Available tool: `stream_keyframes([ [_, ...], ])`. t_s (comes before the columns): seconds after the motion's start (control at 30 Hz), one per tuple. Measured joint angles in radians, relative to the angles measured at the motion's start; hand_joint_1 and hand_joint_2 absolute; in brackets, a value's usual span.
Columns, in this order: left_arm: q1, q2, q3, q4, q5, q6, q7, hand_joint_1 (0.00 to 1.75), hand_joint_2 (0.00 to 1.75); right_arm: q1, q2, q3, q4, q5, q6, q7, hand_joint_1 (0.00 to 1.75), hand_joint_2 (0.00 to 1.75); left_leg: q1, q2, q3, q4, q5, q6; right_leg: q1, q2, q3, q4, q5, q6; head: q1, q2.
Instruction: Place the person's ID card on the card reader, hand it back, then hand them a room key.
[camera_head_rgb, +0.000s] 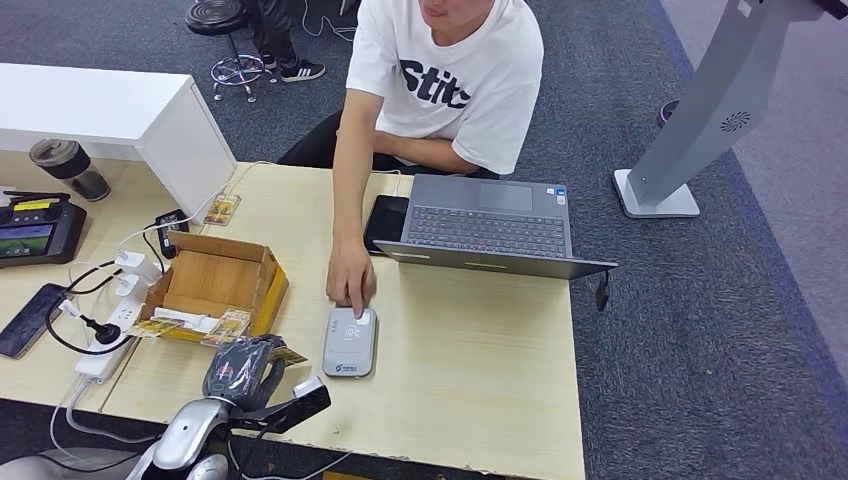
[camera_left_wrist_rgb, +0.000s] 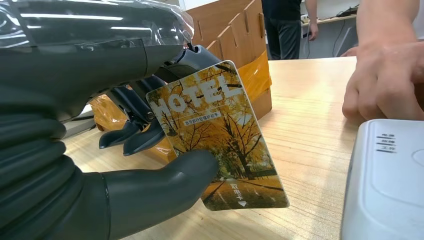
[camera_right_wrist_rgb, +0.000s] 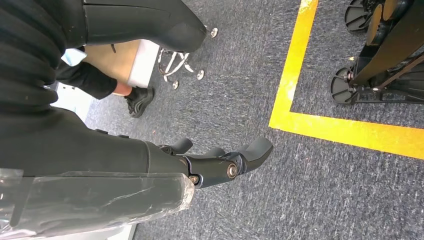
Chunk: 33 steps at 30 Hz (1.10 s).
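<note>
Left wrist view shows our left hand (camera_left_wrist_rgb: 100, 150) pinching the room key (camera_left_wrist_rgb: 220, 135) (a yellow "HOTEL" card) between thumb and fingers (camera_left_wrist_rgb: 127, 135), near the worktop's front edge beside the card reader (camera_head_rgb: 350, 342). We judge the key handover is in hand: next, reach toward the person's hand (camera_head_rgb: 350, 278) resting at the reader. Our right hand (camera_right_wrist_rgb: 220, 162) hangs open, holding nothing.

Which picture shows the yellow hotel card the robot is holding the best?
The left wrist view: the hotel key card is close up, pinched in the left hand, with its printing and autumn trees clear. In the head view only a small corner peeks out beside that hand. The right wrist view looks at the carpet.
</note>
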Motion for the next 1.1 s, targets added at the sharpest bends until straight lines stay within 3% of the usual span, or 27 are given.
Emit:
stream_keyframes([
  [1.1, 0.0, 0.0, 0.0, 0.0, 0.0, 0.0, 0.0, 1.75, 1.75, 0.0, 0.0, 0.0, 0.005, 0.0, 0.0, 0.0, 0.0, 1.75, 0.0, 0.0, 0.0, 0.0, 0.0, 0.0, 0.0, 0.0, 0.0, 0.0, 0.0, 0.0, 0.0, 0.0],
])
